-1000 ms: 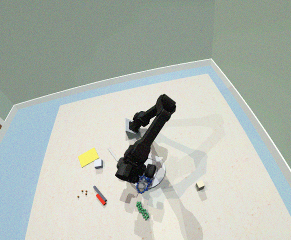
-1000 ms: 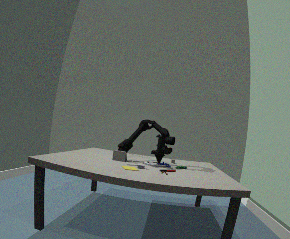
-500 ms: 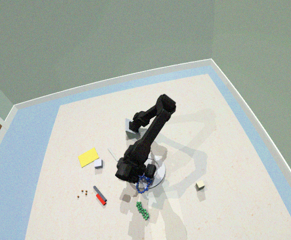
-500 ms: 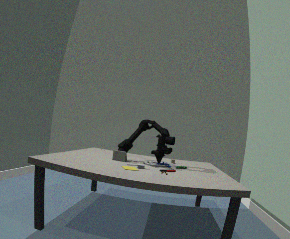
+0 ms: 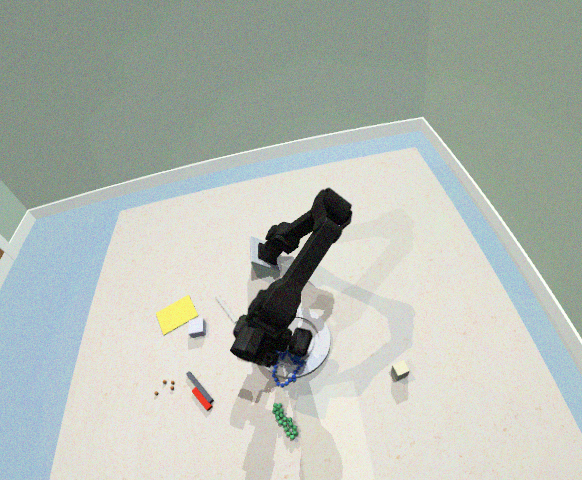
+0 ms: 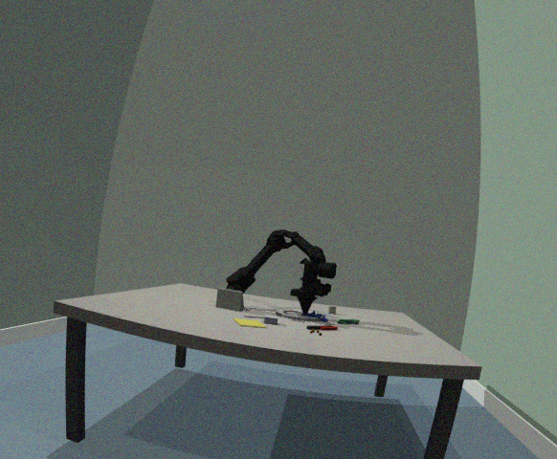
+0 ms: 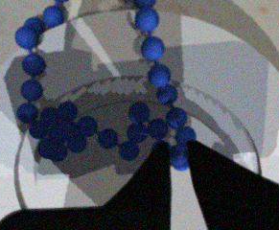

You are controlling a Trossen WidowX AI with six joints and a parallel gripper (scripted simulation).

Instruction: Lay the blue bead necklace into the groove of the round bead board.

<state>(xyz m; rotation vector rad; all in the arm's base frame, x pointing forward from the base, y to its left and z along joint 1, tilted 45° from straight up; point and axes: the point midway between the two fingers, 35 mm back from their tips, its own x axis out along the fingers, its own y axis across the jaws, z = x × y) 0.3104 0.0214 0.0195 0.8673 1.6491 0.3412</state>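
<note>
The jaws were clenched on the blue bead necklace [image 5: 282, 384] [image 6: 321, 316] [image 7: 152, 48]; dragging that bunched strand sideways risked pulling beads off the round bead board [image 5: 324, 345] [image 6: 281, 314] [image 7: 43, 194]!

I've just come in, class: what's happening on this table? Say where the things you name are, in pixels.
A black robot arm is working at a round bead board [image 5: 323, 347]. Its gripper [image 6: 304, 313] [image 7: 176, 149] is nearly shut at a blue bead necklace [image 5: 282, 384] [image 7: 159, 76]; whether it grips a bead, I cannot tell. The necklace lies bunched and partly past the board's edge, so it is not yet laid round the groove.
</note>
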